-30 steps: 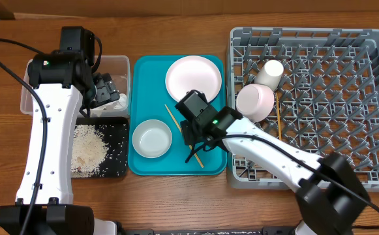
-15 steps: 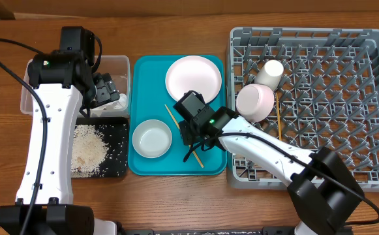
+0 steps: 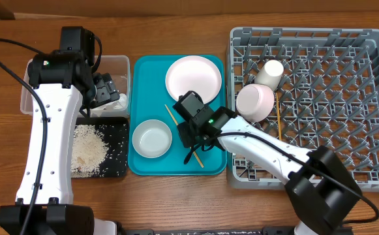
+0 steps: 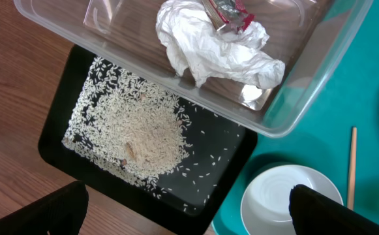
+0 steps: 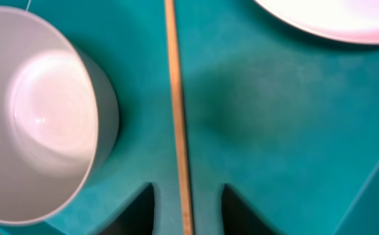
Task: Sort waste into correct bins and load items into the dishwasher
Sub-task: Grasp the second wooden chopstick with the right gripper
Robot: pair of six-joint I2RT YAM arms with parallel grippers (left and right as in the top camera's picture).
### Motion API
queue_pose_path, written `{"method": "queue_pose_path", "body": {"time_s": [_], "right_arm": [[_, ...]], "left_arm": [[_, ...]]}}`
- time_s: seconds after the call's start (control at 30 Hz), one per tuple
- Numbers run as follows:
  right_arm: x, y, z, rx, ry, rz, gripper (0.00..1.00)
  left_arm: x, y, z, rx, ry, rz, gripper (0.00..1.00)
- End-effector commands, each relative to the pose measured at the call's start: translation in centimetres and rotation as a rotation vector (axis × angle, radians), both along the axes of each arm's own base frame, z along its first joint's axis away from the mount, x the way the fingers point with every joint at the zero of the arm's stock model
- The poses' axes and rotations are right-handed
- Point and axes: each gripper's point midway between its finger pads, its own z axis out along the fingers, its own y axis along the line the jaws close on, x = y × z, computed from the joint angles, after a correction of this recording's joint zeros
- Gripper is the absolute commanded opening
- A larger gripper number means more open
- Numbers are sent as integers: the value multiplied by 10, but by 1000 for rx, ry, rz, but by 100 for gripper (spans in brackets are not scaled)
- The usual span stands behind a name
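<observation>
While the left pincer (image 3: 106, 89) hangs wide open above the two bins, the clear tub (image 3: 120, 65) holds one crumpled napkin (image 4: 209, 49) and one red wrapper (image 4: 231, 10), and the black tray (image 3: 116, 163) holds loose rice (image 4: 143, 134). On the teal tray (image 3: 143, 68) lie one white bowl (image 3: 152, 138), one chopstick (image 5: 176, 98) and one pink plate (image 3: 194, 78). The right pincer (image 5: 188, 196) has its jaws narrowly apart astride that chopstick, not clamping it. The grey rack (image 3: 346, 98) carries one pink bowl (image 3: 256, 102), one white cup (image 3: 269, 72) and the second chopstick (image 3: 279, 114).

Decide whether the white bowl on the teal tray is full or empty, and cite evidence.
Empty: the white bowl sits rim-up on the teal tray, its bare white inside showing.
</observation>
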Motion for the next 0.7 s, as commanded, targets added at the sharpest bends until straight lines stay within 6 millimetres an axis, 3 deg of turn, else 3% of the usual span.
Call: {"method": "queue_pose_path", "body": {"time_s": [0.0, 0.67], "right_arm": [[-1, 3, -8, 1, 10, 32, 22], [0, 5, -9, -27, -26, 139, 24]], "left_arm": [[1, 3, 5, 13, -16, 8, 100], [1, 3, 5, 13, -16, 8, 100]]}}
